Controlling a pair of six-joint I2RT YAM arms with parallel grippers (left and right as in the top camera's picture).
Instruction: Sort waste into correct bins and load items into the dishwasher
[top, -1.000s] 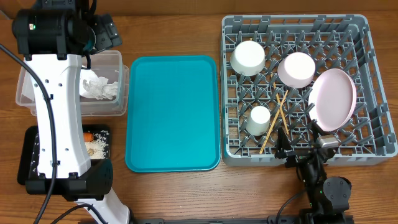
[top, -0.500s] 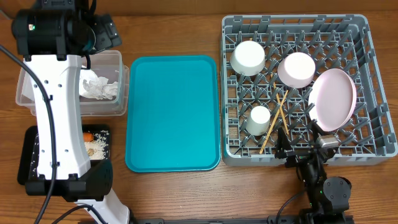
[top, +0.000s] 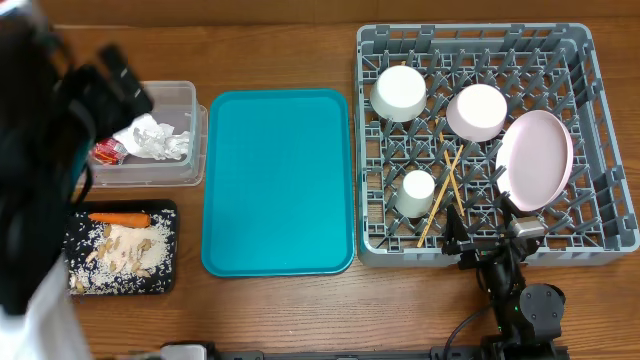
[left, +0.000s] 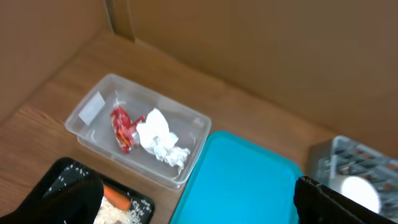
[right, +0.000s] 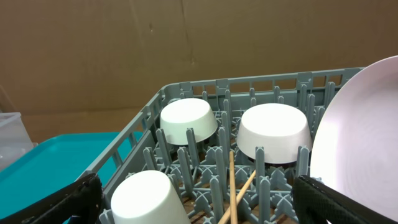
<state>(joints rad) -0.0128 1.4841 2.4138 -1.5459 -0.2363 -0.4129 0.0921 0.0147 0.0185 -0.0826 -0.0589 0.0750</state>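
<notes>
The clear tub (top: 185, 95) holds the red wrapper (top: 108, 152) and crumpled white paper (top: 155, 140); both show in the left wrist view, wrapper (left: 121, 124) and paper (left: 160, 140). The black tray (top: 170, 285) holds the carrot (top: 120, 218) and beige scraps (top: 125, 250). The grey rack (top: 475, 38) holds two bowls (top: 400, 93) (top: 477, 110), the pink plate (top: 535, 160), the cup (top: 415, 190) and chopsticks (top: 440, 195). My left gripper (left: 193, 208) is open and empty, high above the tub. My right gripper (right: 199, 205) is open and empty at the rack's front edge (top: 487, 240).
The teal serving tray (top: 278, 180) lies between the bins and the rack, with nothing on it. My left arm (top: 35, 160) is a large blurred dark shape covering the table's left edge. A brown cardboard wall stands behind the table.
My left arm has swung away from over the tub and black tray toward the left. The red wrapper, carrot and scraps are now uncovered. The right arm has not moved.
</notes>
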